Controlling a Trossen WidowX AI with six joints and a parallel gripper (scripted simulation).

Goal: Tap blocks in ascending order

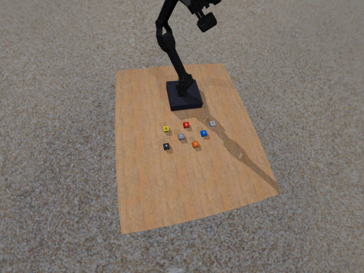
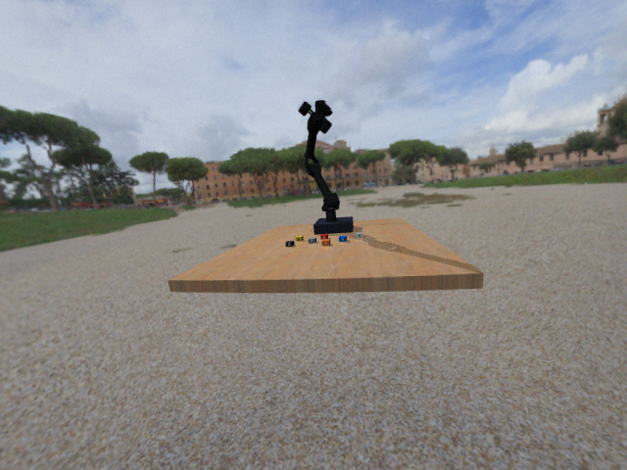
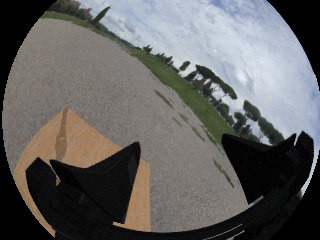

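Seven small blocks lie apart on the table: yellow (image 1: 166, 128) (image 2: 299, 238), red (image 1: 186, 124) (image 2: 323, 236), light grey (image 1: 212, 123) (image 2: 360, 235), blue (image 1: 203, 133) (image 2: 342, 238), darker grey (image 1: 181, 136) (image 2: 312, 240), orange (image 1: 195, 144) (image 2: 325, 243) and black (image 1: 166, 146) (image 2: 289, 244). Each has a mark on top in the top view, too small to read surely. My gripper (image 3: 183, 143) (image 2: 314, 117) is open and empty, raised high above the table, far from every block. The wrist view shows no block.
The wooden table (image 1: 152, 187) (image 2: 323, 267) (image 3: 142, 200) carries my dark base (image 1: 183, 101) (image 2: 333, 225) behind the blocks. The arm stands tall above it, and its shadow falls past the light grey block towards the table's front right corner.
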